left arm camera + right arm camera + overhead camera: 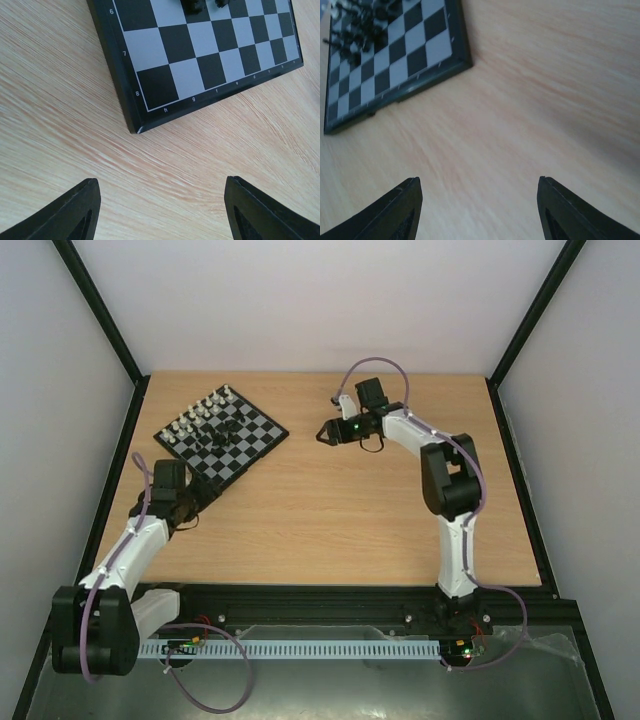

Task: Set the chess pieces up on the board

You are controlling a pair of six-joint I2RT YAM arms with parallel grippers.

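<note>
Reading board [145, 47] edge letters: left wrist only | left end effector [161, 184], right end effector [479, 181]: apart, empty

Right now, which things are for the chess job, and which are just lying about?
For the job: the board, white pieces, black pieces, left tool and right tool, both open and empty.
Just there: wooden table, purple cables, black rail.
</note>
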